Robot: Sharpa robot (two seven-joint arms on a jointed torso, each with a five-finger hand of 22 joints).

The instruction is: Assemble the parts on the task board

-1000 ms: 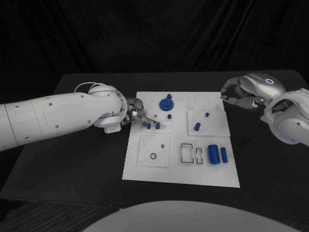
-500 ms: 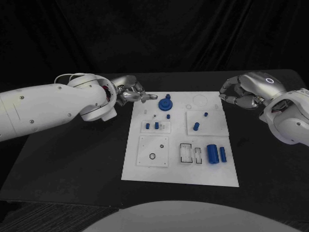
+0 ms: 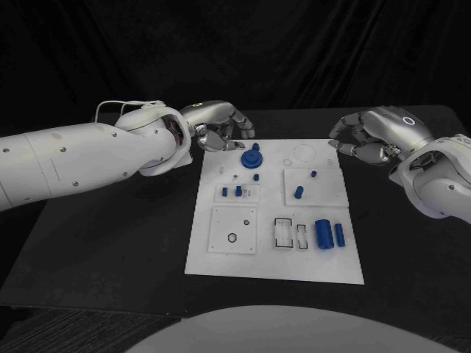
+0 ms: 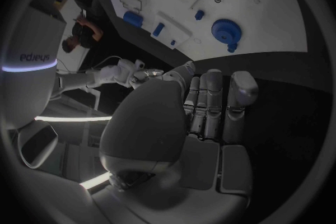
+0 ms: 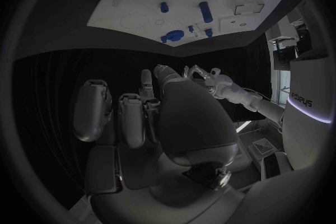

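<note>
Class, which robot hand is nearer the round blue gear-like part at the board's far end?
Left. The left hand hovers just beside the round blue gear-like part; the right hand is farther off.

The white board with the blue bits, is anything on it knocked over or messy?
Nothing stands out. The task board lies flat and square on the table, and the blue parts sit tidily on it. Both hands are off it.

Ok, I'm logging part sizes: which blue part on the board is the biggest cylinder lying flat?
The thick blue cylinder near the task board's front right, beside a thinner rod. The other blue parts are much smaller pegs or the round knob at the back.
</note>
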